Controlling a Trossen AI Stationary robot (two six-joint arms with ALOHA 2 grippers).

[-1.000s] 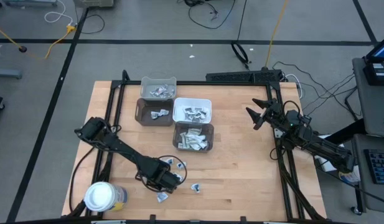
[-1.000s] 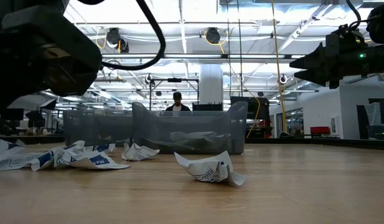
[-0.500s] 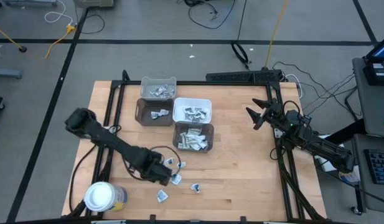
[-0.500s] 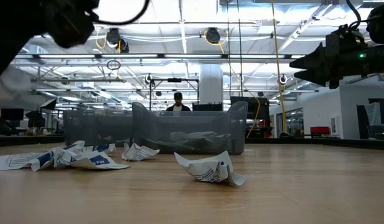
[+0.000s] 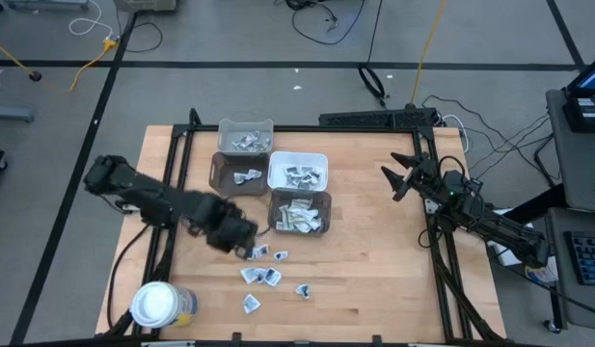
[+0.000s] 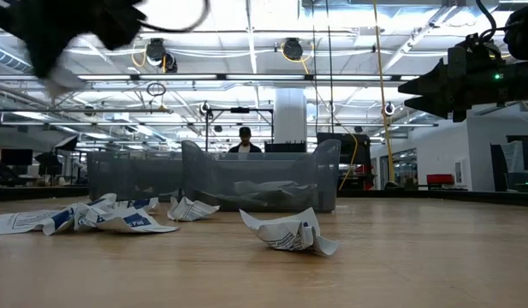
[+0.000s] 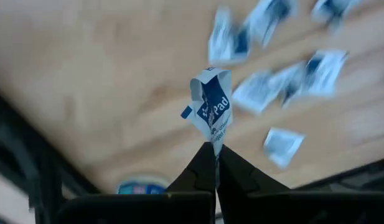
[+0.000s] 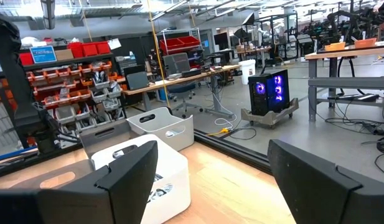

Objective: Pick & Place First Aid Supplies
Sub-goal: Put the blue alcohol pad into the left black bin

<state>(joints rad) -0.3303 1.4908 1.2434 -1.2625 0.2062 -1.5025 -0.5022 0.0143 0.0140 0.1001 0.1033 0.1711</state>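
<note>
Several small white packets with blue print lie loose on the wooden table, near its near edge, among them one and a crumpled one. More fill the four bins. My left gripper hangs above the table between the loose packets and the nearest dark bin. It is shut on one packet. In the low view it is a dark blur at the upper left. My right gripper waits open and raised near the table's right side; its fingers stand wide apart. My left gripper pinches one packet by its narrow end between the two fingertips. The fingers point down toward the table. The packet is lifted clear of the table and sticks out beyond the fingertips, crumpled, blue print showing.
Four bins cluster at the far middle: a light grey one, a dark one, a white one and the nearest dark bin. A white-lidded jar stands at the near left corner. Bare wood lies on the right half.
My left gripper has risen from the loose packets near the near edge and moved toward the far edge and the bins, carrying one packet lifted clear of the table. In the low view it has climbed from table height to the top. The other packets stay put.
</note>
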